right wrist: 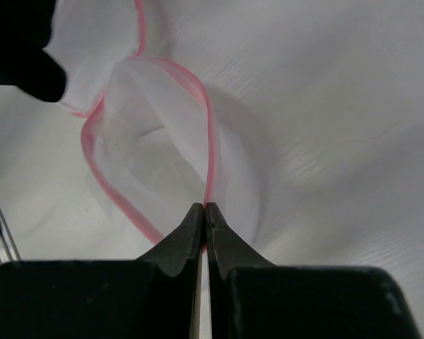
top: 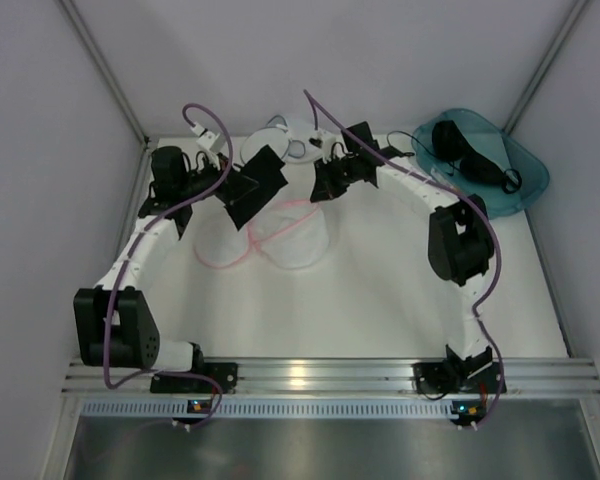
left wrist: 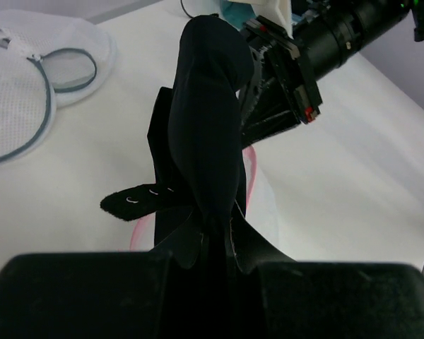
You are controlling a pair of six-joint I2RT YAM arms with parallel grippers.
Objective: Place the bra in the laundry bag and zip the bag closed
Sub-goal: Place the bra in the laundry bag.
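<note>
My left gripper (left wrist: 218,247) is shut on the black bra (left wrist: 208,127), which hangs from it above the table; in the top view the bra (top: 255,183) is just past the gripper (top: 230,188). My right gripper (right wrist: 204,208) is shut on the pink rim (right wrist: 209,141) of a round white mesh bag (top: 292,238) and holds its mouth open; the bra is beside and above that mouth. The laundry bag with the grey zip rim (left wrist: 21,92) lies flat and open at the back of the table (top: 280,140), with no gripper on it.
A teal plastic bin (top: 525,185) with black garments in it (top: 460,145) stands at the back right. The right arm's wrist (left wrist: 304,63) is to the right of the bra. Grey walls close in the table on the left, back and right.
</note>
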